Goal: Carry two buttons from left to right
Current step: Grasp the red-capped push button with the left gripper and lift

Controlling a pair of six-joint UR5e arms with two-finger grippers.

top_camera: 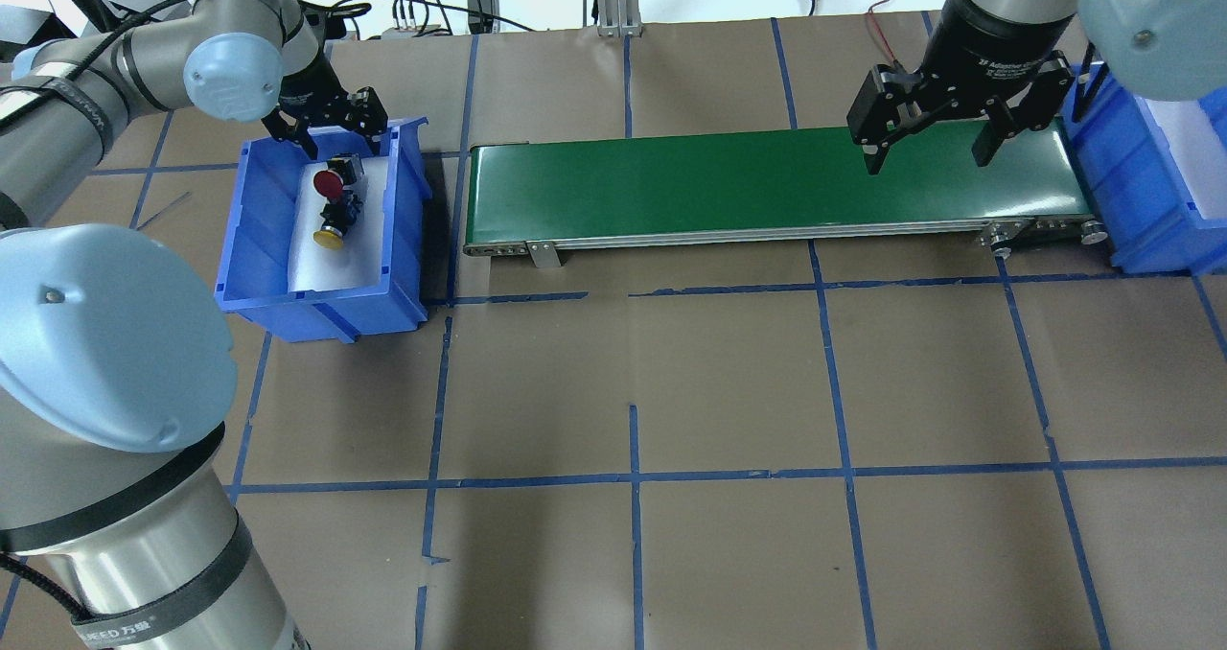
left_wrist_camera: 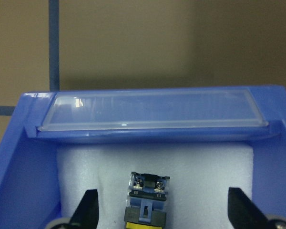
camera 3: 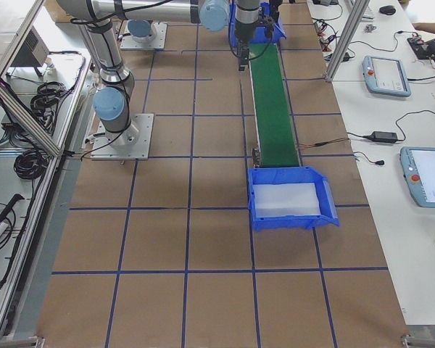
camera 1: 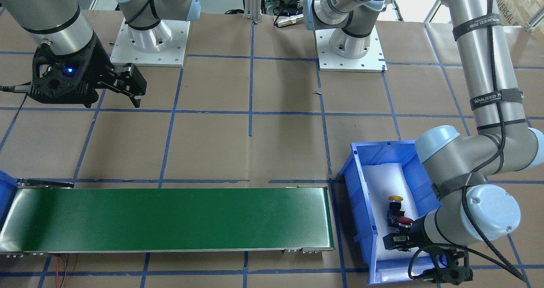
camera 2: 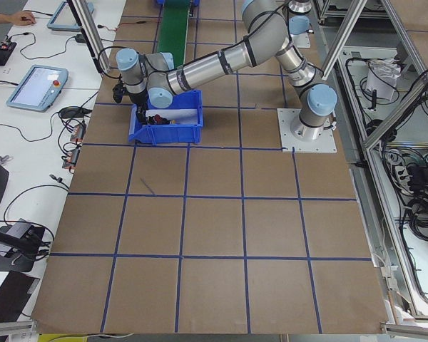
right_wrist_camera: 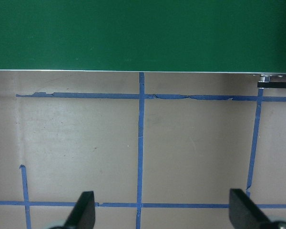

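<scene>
With left hand (top_camera: 331,138) spread wide by red button (top_camera: 328,182) — risks nudging yellow button (top_camera: 331,239) just beside, or pinching off-centre and slipping.

The red button (top_camera: 328,183) and the yellow button (top_camera: 330,239) lie just beside each other, in line, on white foam (top_camera: 357,255) inside the blue bin (top_camera: 228,247); each has a mushroom cap, black collar and grey-blue block body, and the yellow one is on its side
</scene>
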